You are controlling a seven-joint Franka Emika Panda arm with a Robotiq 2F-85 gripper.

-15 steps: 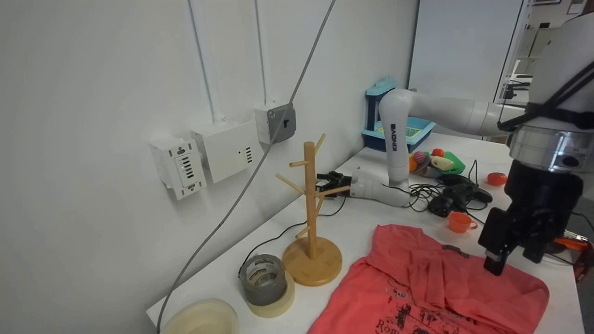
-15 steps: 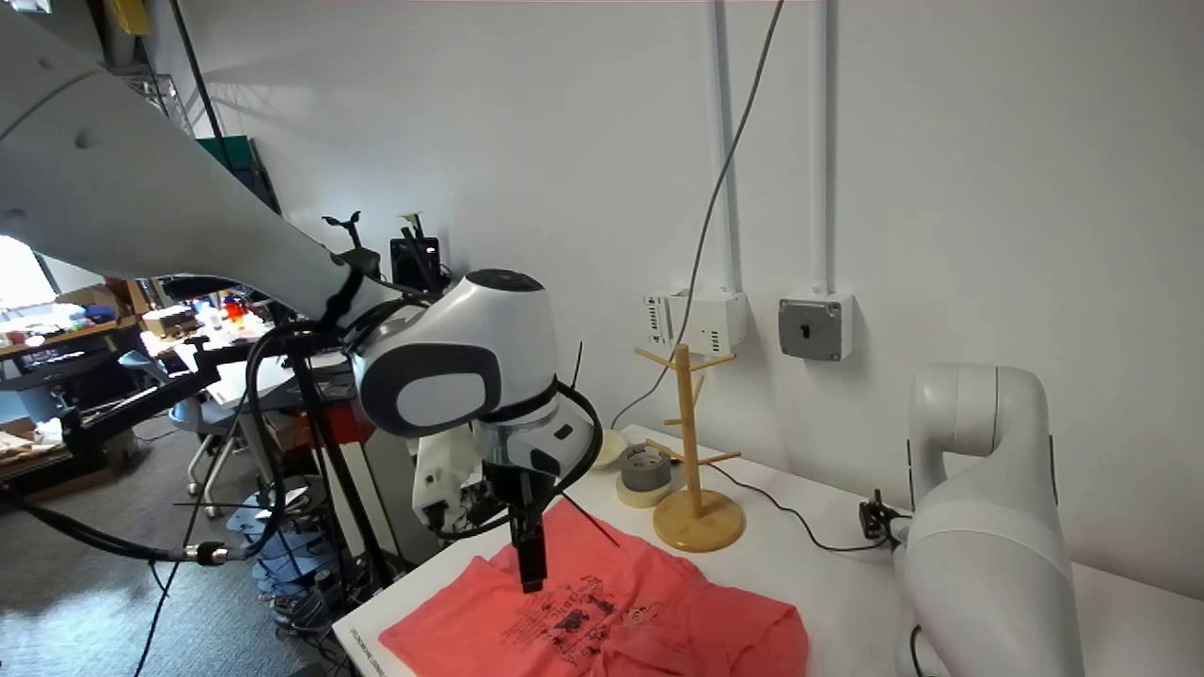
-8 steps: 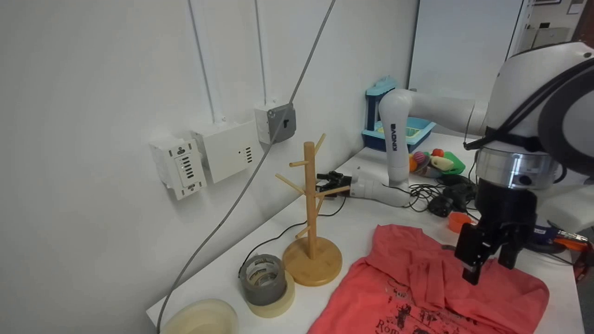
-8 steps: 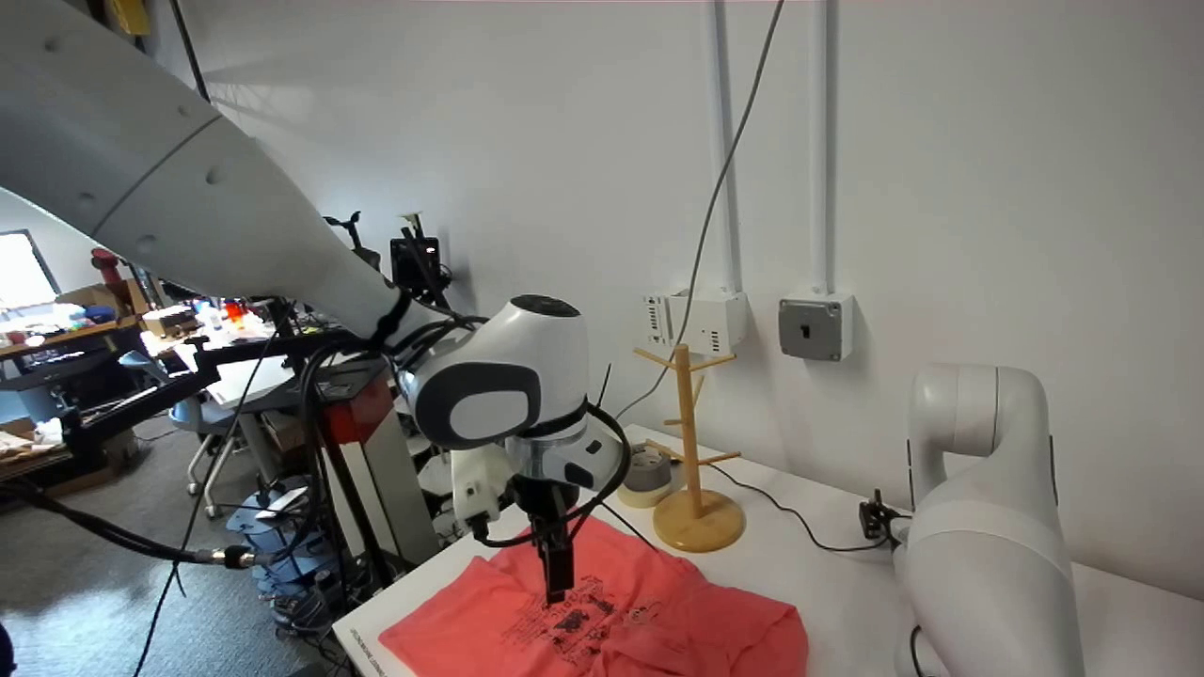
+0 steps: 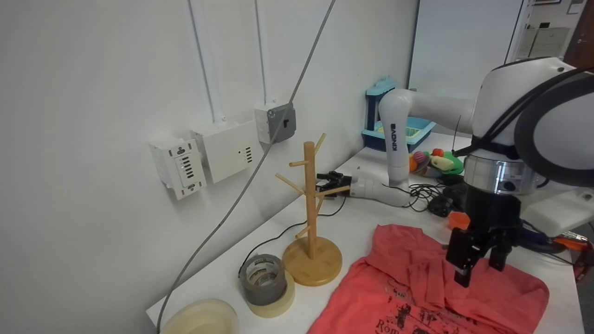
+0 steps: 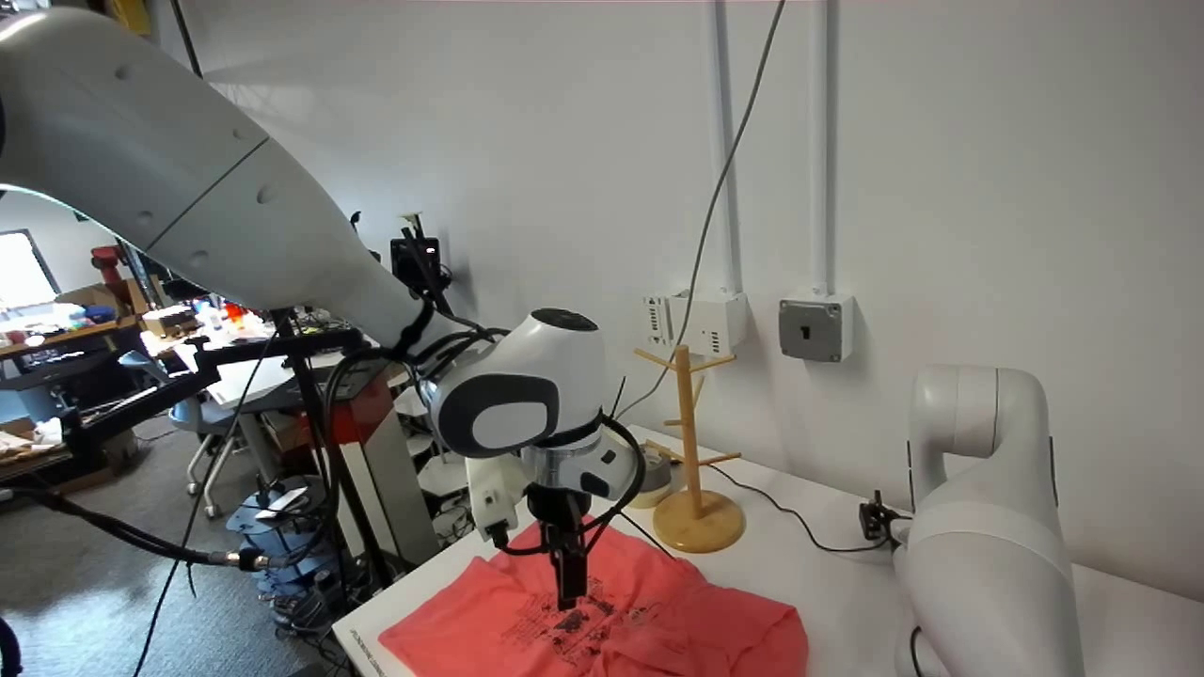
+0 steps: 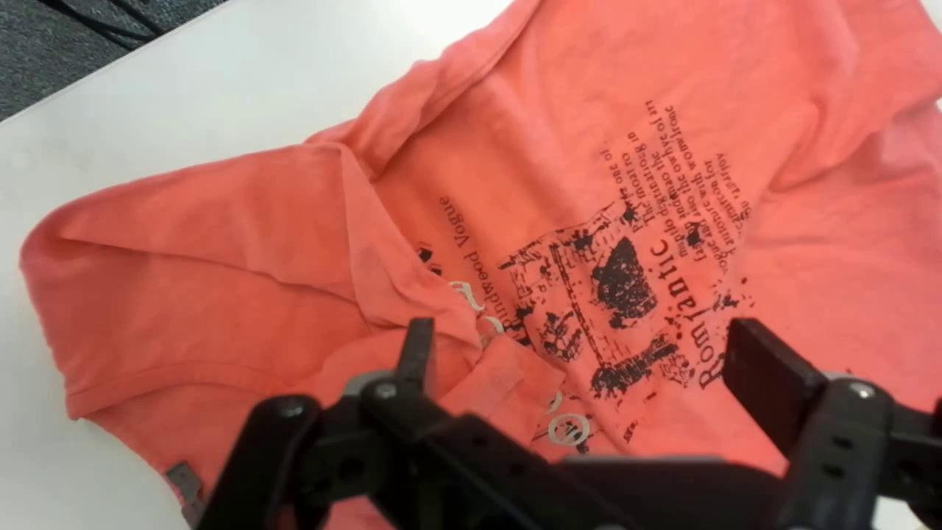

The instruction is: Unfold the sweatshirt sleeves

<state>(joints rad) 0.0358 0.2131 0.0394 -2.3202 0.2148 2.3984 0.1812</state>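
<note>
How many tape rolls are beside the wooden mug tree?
2: a grey roll lying on a cream roll, both beside the wooden mug tree. Another could be hidden behind them.

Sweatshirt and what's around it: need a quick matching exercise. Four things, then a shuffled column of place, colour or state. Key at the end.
Things
1. gripper
2. sweatshirt
3. mug tree
4. grey tape roll

Place, colour or state
A. stacked on a cream roll
B. open, jaws wide apart
C. coral-red, printed in black
D. wooden, standing upright

Pairs: 1-B; 2-C; 3-D; 4-A
</note>
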